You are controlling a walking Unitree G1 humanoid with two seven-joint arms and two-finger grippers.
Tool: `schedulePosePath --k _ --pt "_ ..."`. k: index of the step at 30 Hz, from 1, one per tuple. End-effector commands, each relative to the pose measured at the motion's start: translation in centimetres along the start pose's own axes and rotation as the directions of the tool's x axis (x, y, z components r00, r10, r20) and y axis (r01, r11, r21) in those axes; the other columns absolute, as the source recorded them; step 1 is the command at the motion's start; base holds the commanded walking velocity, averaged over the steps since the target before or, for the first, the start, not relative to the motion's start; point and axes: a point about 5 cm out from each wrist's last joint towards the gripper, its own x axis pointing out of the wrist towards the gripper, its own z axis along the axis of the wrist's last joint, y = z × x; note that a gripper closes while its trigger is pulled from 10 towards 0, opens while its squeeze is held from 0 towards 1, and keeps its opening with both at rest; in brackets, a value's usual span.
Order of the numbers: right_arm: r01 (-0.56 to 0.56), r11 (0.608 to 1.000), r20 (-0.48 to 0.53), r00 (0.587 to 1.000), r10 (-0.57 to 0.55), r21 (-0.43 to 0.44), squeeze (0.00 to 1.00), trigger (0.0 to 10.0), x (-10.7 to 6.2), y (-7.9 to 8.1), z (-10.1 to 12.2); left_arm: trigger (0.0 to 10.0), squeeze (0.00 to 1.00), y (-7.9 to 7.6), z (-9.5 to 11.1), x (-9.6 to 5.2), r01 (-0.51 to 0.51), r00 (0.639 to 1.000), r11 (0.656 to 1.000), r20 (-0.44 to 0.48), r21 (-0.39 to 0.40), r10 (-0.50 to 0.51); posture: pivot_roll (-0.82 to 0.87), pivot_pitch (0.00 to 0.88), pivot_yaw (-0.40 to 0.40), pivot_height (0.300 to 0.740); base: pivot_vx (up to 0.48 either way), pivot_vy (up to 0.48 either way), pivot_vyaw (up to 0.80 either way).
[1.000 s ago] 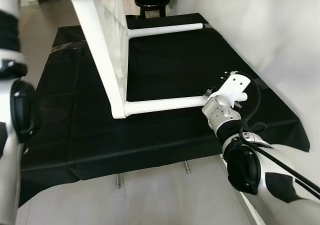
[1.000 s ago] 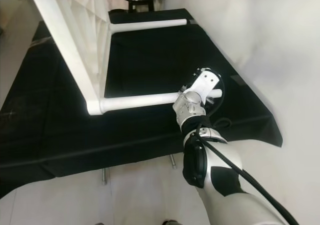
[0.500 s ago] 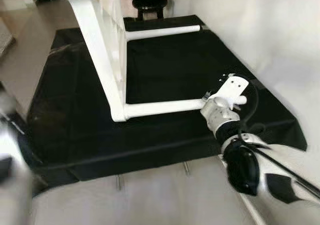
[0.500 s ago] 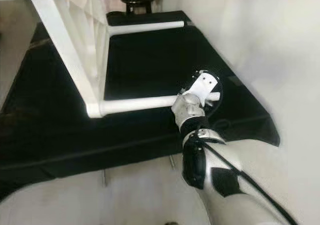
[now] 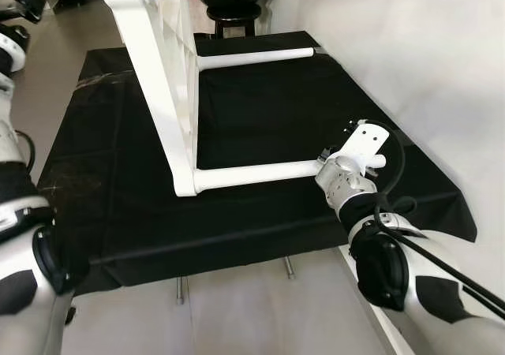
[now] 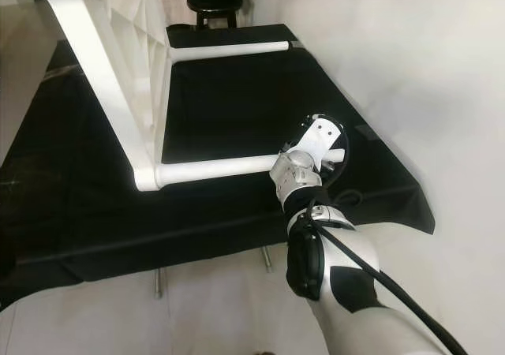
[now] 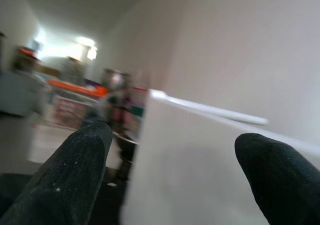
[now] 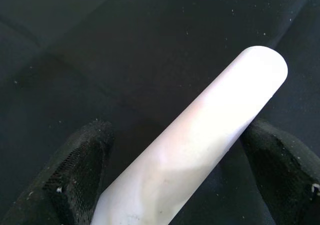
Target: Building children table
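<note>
Black cloth (image 5: 260, 102) covers a stand in front of the robot, running up to a white wall (image 5: 410, 47) on the right side. On it stands the white children's table (image 5: 162, 71), tipped on its side, so that its flat top rises upright and slants away toward the upper left. Two round white legs stick out level from it toward the wall: the far leg (image 5: 252, 55) near the cloth's back edge, and the near leg (image 5: 252, 172) low down, close to the cloth.

Right gripper (image 8: 185, 150) sits at the free end of the near leg, and its two black fingers (image 8: 75, 175) straddle the rod, one on each side (the wrist view shows them spread wide, with the leg running slantwise against both fingers, held between them). Left gripper (image 7: 175, 180) is raised beside the flat white panel of the table, its two fingers apart with the panel edge between them, not pressed against it. Two thin metal legs of the stand under the cloth reach down to the floor just off the cloth's front edge.
</note>
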Motion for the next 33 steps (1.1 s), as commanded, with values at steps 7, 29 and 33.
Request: schedulePosePath --k 7,29,33 --pt "0.008 1.000 -0.011 1.000 -0.008 -0.017 1.00 10.0 -0.2 0.2 -0.1 10.0 0.00 -2.0 -1.6 1.4 0.096 0.990 0.992 -0.092 -0.080 -0.103 0.01 0.089 -0.049 0.740 0.000 0.000 0.00" --pt "0.115 0.916 0.108 0.991 -0.079 -0.384 0.89 10.0 -1.2 0.7 7.3 10.0 0.00 -2.1 0.2 2.5 0.159 0.984 0.986 -0.073 -0.058 -0.163 -0.04 0.133 -0.098 0.740 0.000 0.000 0.00" --pt "0.114 0.815 0.219 0.976 0.016 -0.568 0.00 10.0 -1.6 1.5 8.2 10.0 0.00 -2.5 0.3 2.7 0.175 0.982 0.983 -0.064 -0.061 -0.179 -0.04 0.132 -0.102 0.740 0.000 0.000 0.00"
